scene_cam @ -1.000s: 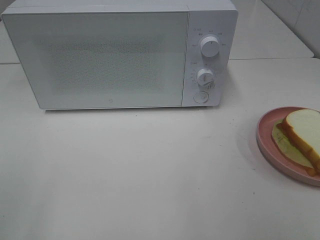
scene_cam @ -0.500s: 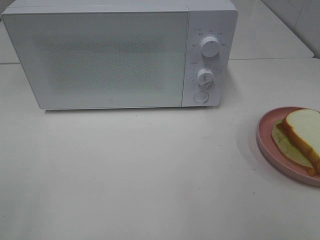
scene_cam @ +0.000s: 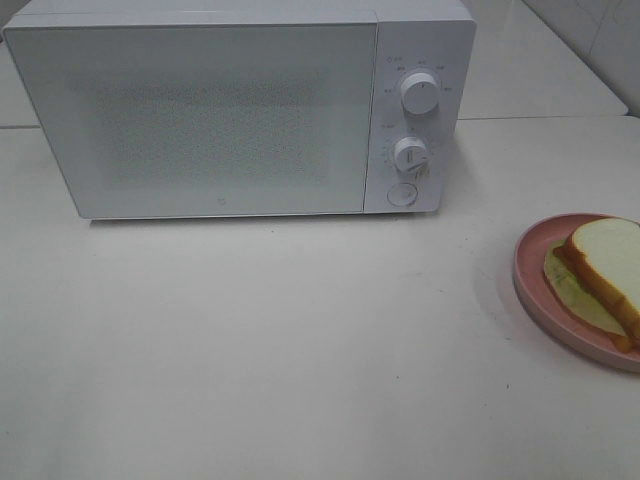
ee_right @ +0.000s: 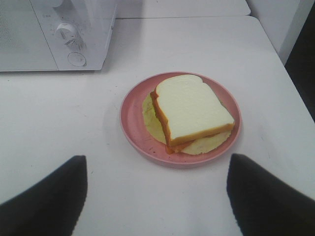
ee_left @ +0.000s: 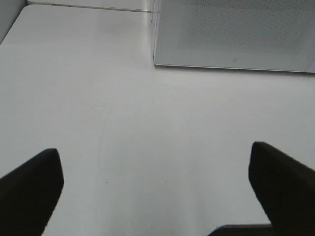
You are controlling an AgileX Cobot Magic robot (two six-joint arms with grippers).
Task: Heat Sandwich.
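Note:
The sandwich (scene_cam: 606, 272) of white bread, orange layer and pale yellow-green filling lies on a round pink plate (scene_cam: 530, 275) at the table's right edge. It also shows in the right wrist view (ee_right: 189, 110) on the plate (ee_right: 132, 115). My right gripper (ee_right: 156, 194) is open, its black fingers (ee_right: 47, 199) wide apart, short of the plate. A white microwave (scene_cam: 220, 110) stands at the back, door shut, with two knobs and a round button (scene_cam: 401, 194). My left gripper (ee_left: 155, 189) is open over bare table in front of the microwave (ee_left: 231, 34). Neither gripper shows in the exterior high view.
The white table (scene_cam: 280, 340) spreads in front of the microwave. A second white surface (scene_cam: 530, 70) lies behind at the right. The table's right edge (ee_right: 290, 78) runs close beside the plate.

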